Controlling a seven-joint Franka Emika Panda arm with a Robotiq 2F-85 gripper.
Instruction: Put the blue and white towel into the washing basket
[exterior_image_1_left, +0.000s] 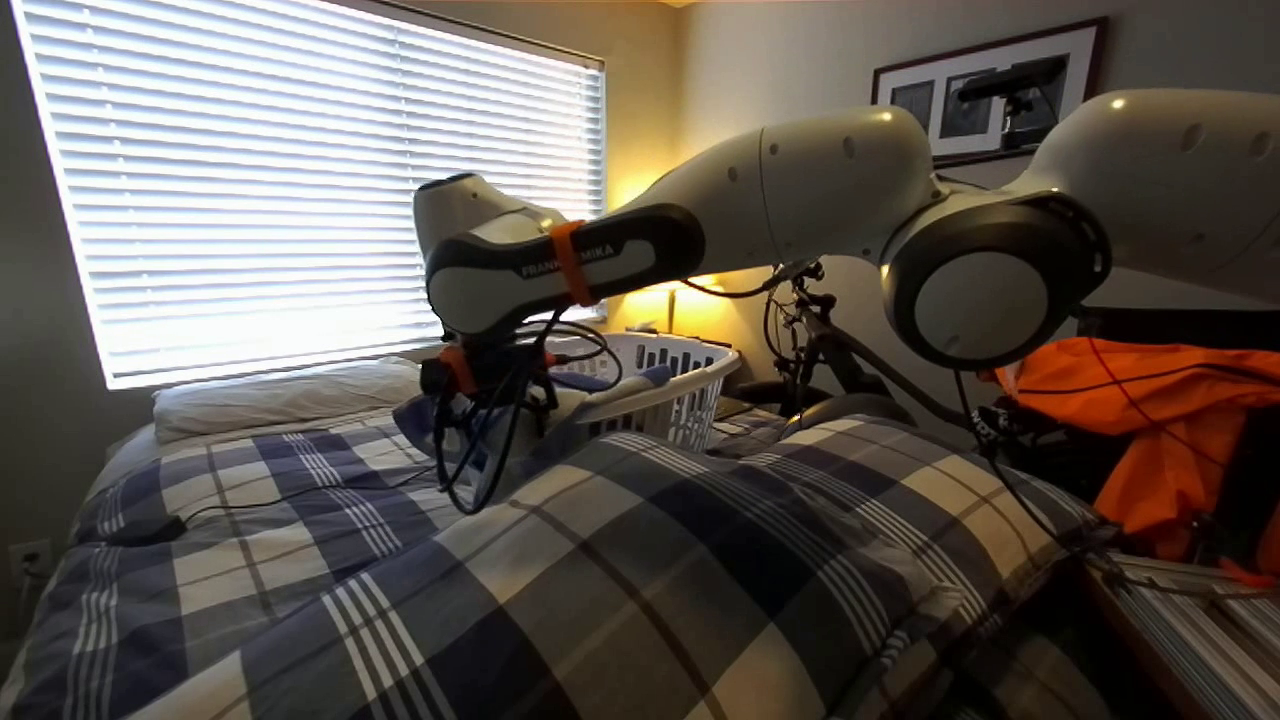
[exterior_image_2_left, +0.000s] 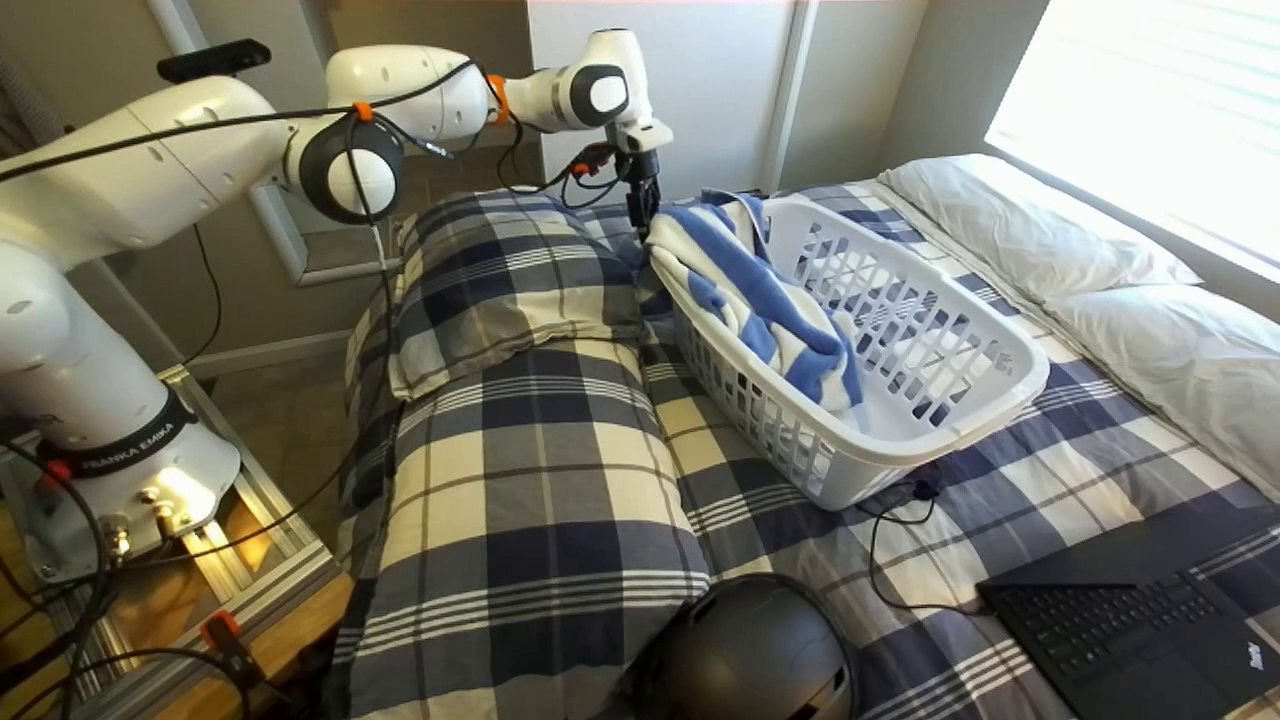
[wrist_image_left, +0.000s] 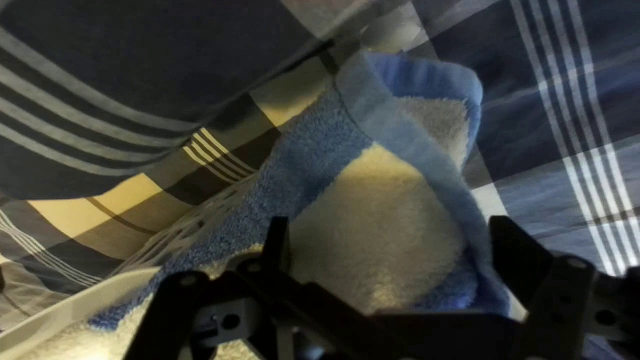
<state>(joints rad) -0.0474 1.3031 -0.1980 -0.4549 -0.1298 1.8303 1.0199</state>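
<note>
Hand (wrist_image_left: 390, 237): spread; in the wrist view its fingers (wrist_image_left: 278, 242) stand wide apart on either side of the folded end of the towel (wrist_image_left: 380, 210); whether they touch the cloth cannot be told.
Arm base (exterior_image_2_left: 170, 500): far left in an exterior view; its black band reads "FRANKA EMIKA".
Arm (exterior_image_2_left: 405, 90): reaches rightward from the base and bends at the wrist; the hand points down in both exterior views.
Forearm lettering (exterior_image_1_left: 600, 252): crossed by an orange strap (exterior_image_1_left: 572, 262); "FRAN" and "MIKA" can be read.
Towel's lie: blue and white, draped across the rim of the washing basket (exterior_image_2_left: 890, 450), partly inside; long axis slants from upper left, near the hand, to lower right, stripes running along it; in the wrist view the folded end points up and to the right, past the rim.
Basket: white, slotted, upright.
Laptop (exterior_image_2_left: 1130, 610): far right, keyboard showing; white corner lettering, too small to read surely.
</note>
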